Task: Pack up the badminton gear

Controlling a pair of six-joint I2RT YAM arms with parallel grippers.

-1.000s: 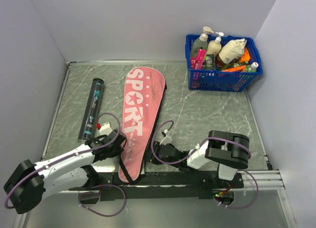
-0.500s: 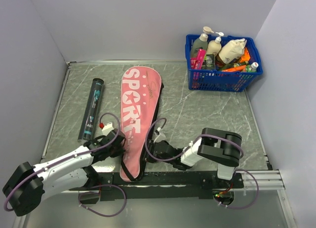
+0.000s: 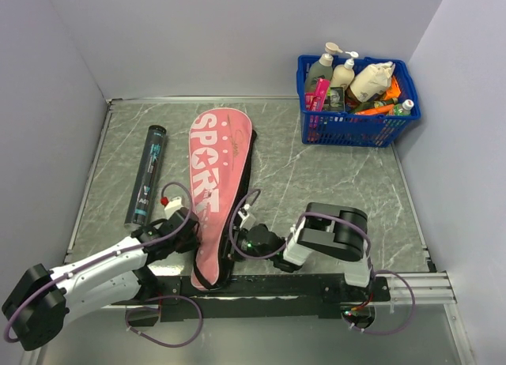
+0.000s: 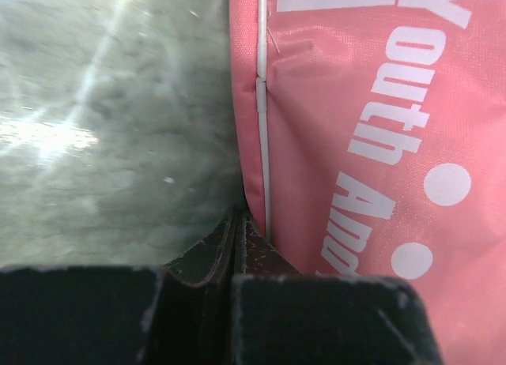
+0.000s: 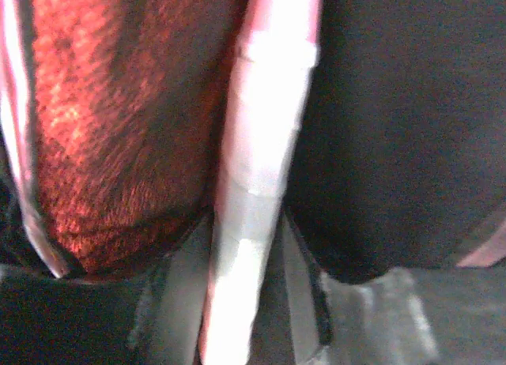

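The long pink racket cover [image 3: 212,183] lettered "SPORT" lies lengthwise on the table. My left gripper [image 3: 188,227] is shut on its left edge near the narrow end; in the left wrist view the shut fingertips [image 4: 237,223] pinch the cover's seam [image 4: 348,144]. My right gripper [image 3: 247,242] is pushed in at the cover's right edge. In the right wrist view it is open around a white racket handle [image 5: 257,183], with the cover's dark inside [image 5: 387,128] around it. The slim black tube [image 3: 146,175] lies to the left. No shuttlecocks show.
A blue plastic basket [image 3: 360,128] of bottles stands at the back right corner. Walls close the table on the left, back and right. The black rail [image 3: 261,284] with the arm bases runs along the near edge.
The cover's wide end has swung to the left, toward the tube. My right gripper has moved left, deeper into the cover's right edge. The left gripper has kept its hold.
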